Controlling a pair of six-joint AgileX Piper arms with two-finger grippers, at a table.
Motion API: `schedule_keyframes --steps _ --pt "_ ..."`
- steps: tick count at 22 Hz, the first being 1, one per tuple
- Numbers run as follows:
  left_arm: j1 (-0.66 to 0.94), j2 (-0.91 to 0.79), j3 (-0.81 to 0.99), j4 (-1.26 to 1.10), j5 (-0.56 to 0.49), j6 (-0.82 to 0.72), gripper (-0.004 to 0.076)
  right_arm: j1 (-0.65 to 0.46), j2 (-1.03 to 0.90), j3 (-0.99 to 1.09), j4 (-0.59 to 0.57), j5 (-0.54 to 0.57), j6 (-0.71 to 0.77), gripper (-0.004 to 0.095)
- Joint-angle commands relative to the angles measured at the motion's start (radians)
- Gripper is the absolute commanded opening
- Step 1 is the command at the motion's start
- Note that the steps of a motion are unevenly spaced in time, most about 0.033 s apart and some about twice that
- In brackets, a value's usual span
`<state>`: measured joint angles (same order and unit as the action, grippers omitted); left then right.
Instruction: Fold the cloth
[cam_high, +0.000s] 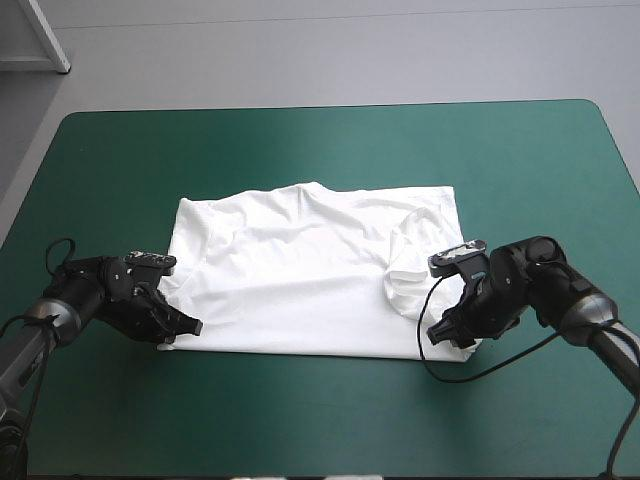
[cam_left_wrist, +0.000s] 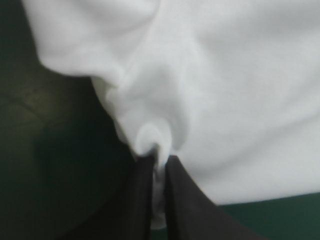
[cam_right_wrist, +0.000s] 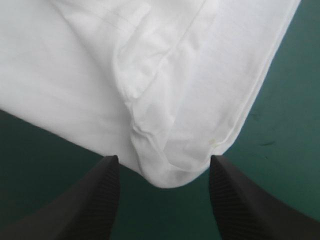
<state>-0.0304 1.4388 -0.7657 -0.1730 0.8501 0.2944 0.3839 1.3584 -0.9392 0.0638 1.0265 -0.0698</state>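
Observation:
The white T-shirt (cam_high: 310, 270) lies spread and partly folded in the middle of the teal-green table, sleeves turned in. My left gripper (cam_high: 180, 332) is at its near left corner, shut on a pinch of the T-shirt (cam_left_wrist: 150, 140) that bunches up between the black fingers (cam_left_wrist: 137, 195). My right gripper (cam_high: 450, 335) is at the near right corner. It stands open, and the rounded corner of the T-shirt (cam_right_wrist: 175, 170) lies between its two fingers (cam_right_wrist: 100, 195) without being pinched. A folded sleeve (cam_high: 410, 270) lies just behind that corner.
Bare teal-green cover (cam_high: 320, 420) runs along the near edge in front of the T-shirt, and more lies beyond it toward the far edge (cam_high: 330, 140). A white post (cam_high: 45, 35) stands past the far left corner.

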Motion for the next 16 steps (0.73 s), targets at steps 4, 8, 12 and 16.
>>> schedule_keyframes --steps 4,8,12,16 --pt "-0.004 0.037 0.019 -0.030 -0.054 0.010 0.0019 0.001 0.073 0.065 0.020 -0.091 -0.015 0.0485" --pt "-0.004 0.037 0.019 -0.024 -0.054 0.010 0.0020 0.001 0.089 0.086 0.028 -0.106 -0.015 0.0231" --pt "-0.004 0.021 0.019 -0.019 -0.054 0.010 0.0020 0.001 0.087 0.086 -0.014 -0.129 -0.010 -0.0017" --pt "-0.004 -0.030 0.019 -0.007 -0.050 0.010 0.0019 0.001 0.064 0.084 -0.073 -0.109 0.042 -0.0017"
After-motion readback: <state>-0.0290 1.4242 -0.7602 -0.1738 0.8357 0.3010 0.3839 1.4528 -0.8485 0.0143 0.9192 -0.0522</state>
